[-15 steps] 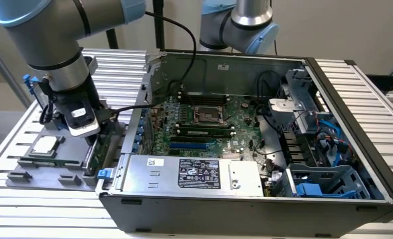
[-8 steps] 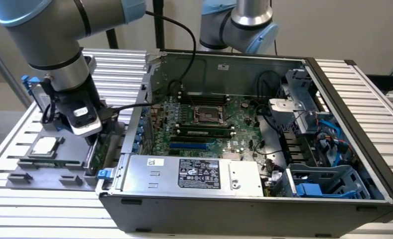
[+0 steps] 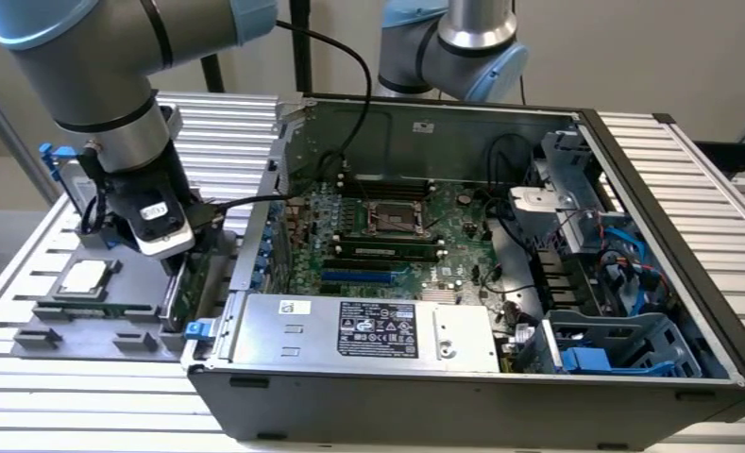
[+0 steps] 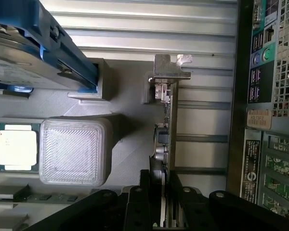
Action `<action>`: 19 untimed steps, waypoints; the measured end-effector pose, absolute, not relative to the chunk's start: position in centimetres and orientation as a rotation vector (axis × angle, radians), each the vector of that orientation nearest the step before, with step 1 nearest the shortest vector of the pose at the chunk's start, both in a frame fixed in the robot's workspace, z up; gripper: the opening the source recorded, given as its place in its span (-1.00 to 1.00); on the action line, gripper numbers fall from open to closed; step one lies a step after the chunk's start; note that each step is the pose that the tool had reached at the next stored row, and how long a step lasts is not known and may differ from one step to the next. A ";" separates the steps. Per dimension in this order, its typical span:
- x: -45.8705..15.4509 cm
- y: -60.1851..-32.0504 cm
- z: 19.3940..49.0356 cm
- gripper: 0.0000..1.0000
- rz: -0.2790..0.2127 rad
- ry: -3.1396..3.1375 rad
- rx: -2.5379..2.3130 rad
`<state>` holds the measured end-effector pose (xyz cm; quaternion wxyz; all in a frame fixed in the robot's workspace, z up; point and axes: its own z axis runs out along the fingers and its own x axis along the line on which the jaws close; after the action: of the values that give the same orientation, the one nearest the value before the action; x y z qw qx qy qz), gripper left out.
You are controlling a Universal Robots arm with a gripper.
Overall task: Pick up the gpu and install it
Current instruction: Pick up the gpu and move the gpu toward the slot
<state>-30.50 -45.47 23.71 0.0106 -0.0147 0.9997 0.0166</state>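
The gpu (image 3: 199,283) stands on edge in a slot of the grey parts tray (image 3: 44,335), right beside the open computer case (image 3: 473,382). In the wrist view the gpu (image 4: 164,139) appears edge-on, with its silver end bracket (image 4: 171,72) at the far end, against a grey holder block. My gripper (image 3: 171,257) reaches down onto the card from above. Its two black fingers (image 4: 145,192) press against both faces of the card, so the gripper (image 4: 161,204) is shut on the gpu. The card still sits low in the tray.
The tray also holds a processor (image 4: 17,147), a narrow green memory stick (image 3: 95,309) and a silver hard drive with blue rails (image 4: 33,53). The case's motherboard (image 3: 385,226) lies exposed. A second arm (image 3: 454,38) hangs behind the case.
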 end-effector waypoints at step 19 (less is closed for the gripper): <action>-30.5 -45.5 30.4 -1.00 0.053 3.120 -0.035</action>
<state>-30.50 -45.50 30.41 0.0103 -0.0112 0.9997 0.0170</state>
